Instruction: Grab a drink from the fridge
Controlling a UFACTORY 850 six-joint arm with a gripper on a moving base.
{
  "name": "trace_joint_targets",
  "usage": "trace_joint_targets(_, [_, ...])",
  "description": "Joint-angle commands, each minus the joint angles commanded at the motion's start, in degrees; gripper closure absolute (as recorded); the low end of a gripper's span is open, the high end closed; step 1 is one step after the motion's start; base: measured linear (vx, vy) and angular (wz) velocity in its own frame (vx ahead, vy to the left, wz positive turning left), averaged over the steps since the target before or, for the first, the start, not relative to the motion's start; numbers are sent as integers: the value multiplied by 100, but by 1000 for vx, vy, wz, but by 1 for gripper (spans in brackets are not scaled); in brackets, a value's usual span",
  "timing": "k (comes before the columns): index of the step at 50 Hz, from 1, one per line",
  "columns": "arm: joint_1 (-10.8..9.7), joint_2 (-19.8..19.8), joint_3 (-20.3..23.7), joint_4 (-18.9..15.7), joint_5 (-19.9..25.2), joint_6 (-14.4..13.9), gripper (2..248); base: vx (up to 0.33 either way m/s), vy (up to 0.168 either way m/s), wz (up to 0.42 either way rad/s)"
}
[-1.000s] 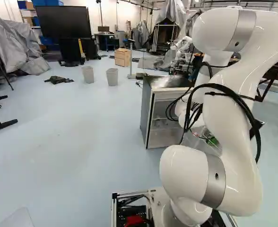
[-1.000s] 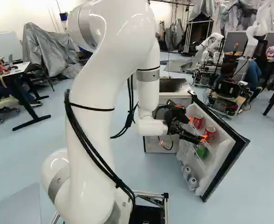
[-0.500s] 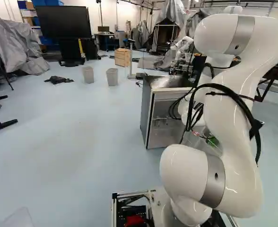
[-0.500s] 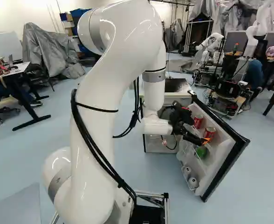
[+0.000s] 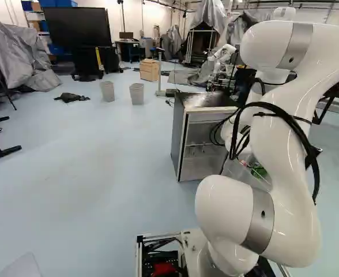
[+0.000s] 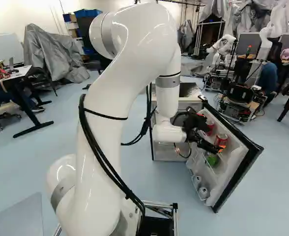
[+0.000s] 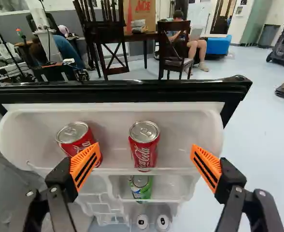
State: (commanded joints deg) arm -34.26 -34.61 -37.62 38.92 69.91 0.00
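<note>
1. End effector (image 6: 212, 132): positioned at the inner side of the open refrigerator door (image 6: 243, 169), facing its upper compartment (image 7: 108, 113).
2. Finger state: in the wrist view, the two fingers of the end effector (image 7: 143, 153) stand wide apart, with orange pads (image 7: 207, 164) angled toward each other. Nothing is held between them.
3. Centre red can (image 7: 144, 145): upright in the upper compartment, ahead of the gap between the fingers. Neither pad is on it.
4. Second red can (image 7: 79, 140): in the same compartment, beside the first can and apart from it, on the side nearer the door's hinge. One pad overlaps it in the wrist view; whether the two touch cannot be told.
5. Green can (image 7: 141, 186): in the compartment below, under the centre red can in the wrist view.
6. Two light-topped containers (image 7: 142, 222): side by side in the lowest visible compartment.
7. Arm (image 6: 130, 73): rises from the base joint, bends over at the top and descends toward the door. Black cables (image 6: 105, 167) are strapped along it.
8. Refrigerator cabinet (image 5: 180, 138): stands on the floor (image 5: 100, 173), right of the middle of the left base view.
9. Surroundings: dark wooden chairs (image 7: 175, 43) stand beyond the door in the wrist view.
</note>
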Motion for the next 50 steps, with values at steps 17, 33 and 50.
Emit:
trace_joint_targets(17, [-225,-3,-6,-482,0,0,3,0,0,0])
trace_joint_targets(33, [-337,-11,-18,-660,0,0,3,0,0,0])
trace_joint_targets(50, [-328,-25,-39,-661,-4,0,3,0,0,0])
